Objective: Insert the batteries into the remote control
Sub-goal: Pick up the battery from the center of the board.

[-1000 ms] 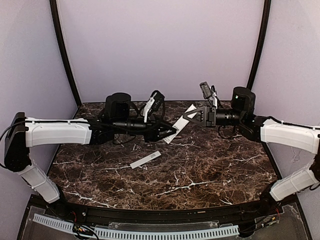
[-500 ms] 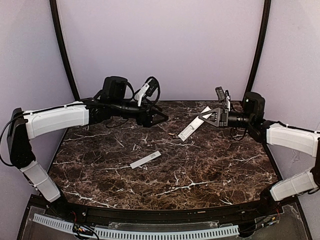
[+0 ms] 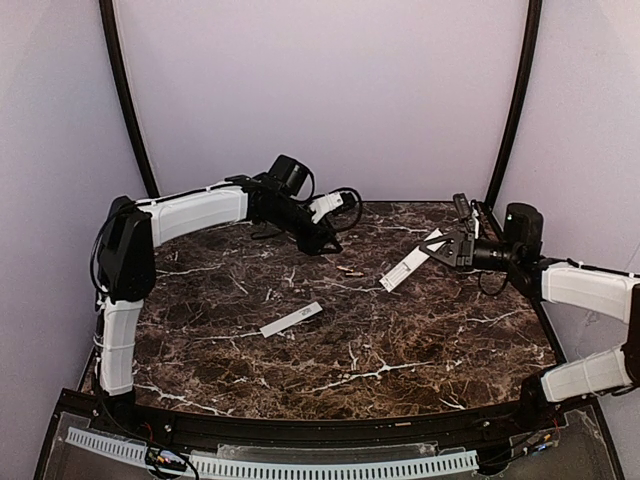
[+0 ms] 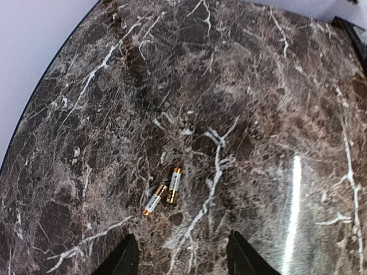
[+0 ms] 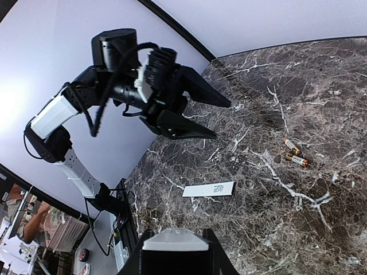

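I have the remote control (image 3: pixel 405 270) clamped in the right gripper (image 3: pixel 443 245), its fingers shut on the far upper end. The white bar slants down toward the batteries (image 3: pixel 349 268) and ends just to their right; I cannot tell whether its low end touches the marble table (image 3: pixel 400 350). The two batteries lie side by side on the table, almost touching. My left gripper (image 3: pixel 327 244) hovers just behind and left of the batteries, fingers spread with nothing between them, and its wrist camera shows the batteries a little ahead of the fingertips. A flat white strip (image 3: pixel 291 319) lies on the table nearer to me than the batteries and to their left, well apart from them.
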